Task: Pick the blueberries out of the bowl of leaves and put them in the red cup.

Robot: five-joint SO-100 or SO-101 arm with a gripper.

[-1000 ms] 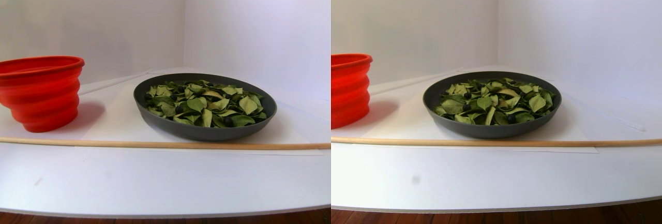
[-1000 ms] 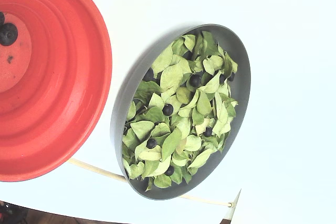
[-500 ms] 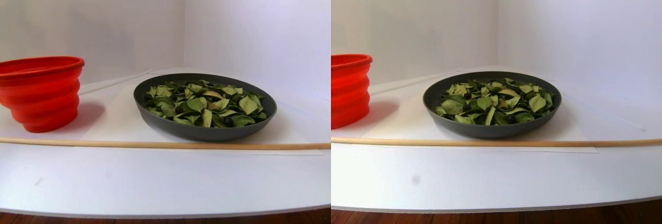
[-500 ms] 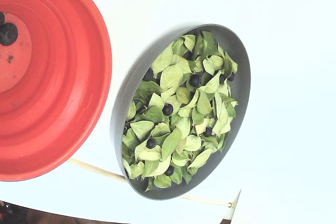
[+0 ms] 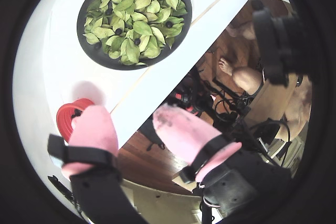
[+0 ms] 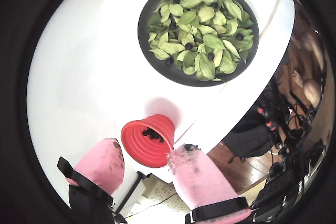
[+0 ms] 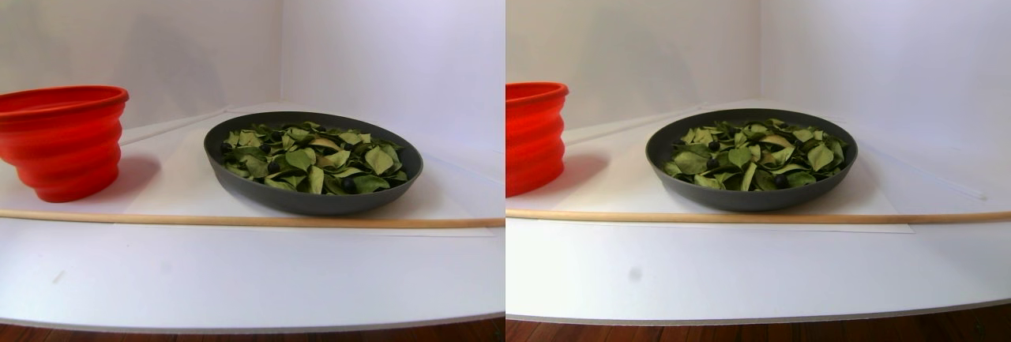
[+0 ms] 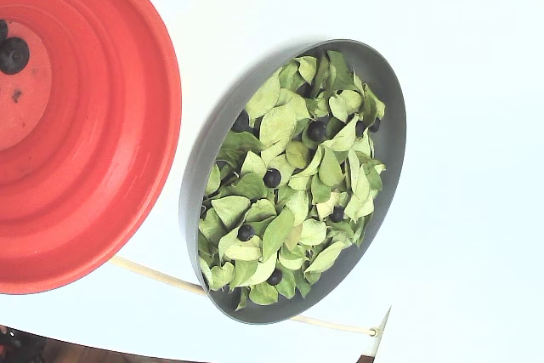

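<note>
My pincer (image 6: 144,163), its two fingers (image 6: 102,161) wrapped in soft pink padding, hangs high above the white table (image 6: 79,77) with the fingers only slightly apart and nothing between them; in a wrist view the gap between the tips frames the large round red-orange plastic cup (image 6: 148,140) with its stepped rings, which sits directly below me. Several small dark blue-black blueberries (image 6: 152,134) already lie on the bottom of that cup, and the fixed view shows one of them (image 8: 14,54) against the paler flat floor near the picture's left edge. Taking the cup as my landmark, the round, shallow dark grey bowl (image 6: 152,61) stands just beside it on the table, apart from it and not touching; in the stereo pair view the bowl (image 7: 316,200) is to the right of the cup (image 7: 63,144). The bowl is heaped with small oval green leaves (image 8: 280,125) with pointed tips, and more blueberries (image 8: 272,178) lie scattered among them, some half covered. A thin, pale wooden stick (image 7: 237,220) lies flat on the table in front of both the cup and the bowl, running across the stereo pair view. In a wrist view my padded pincer (image 5: 134,121) hangs past the table edge, with the cup (image 5: 65,119) partly hidden behind one finger.
</note>
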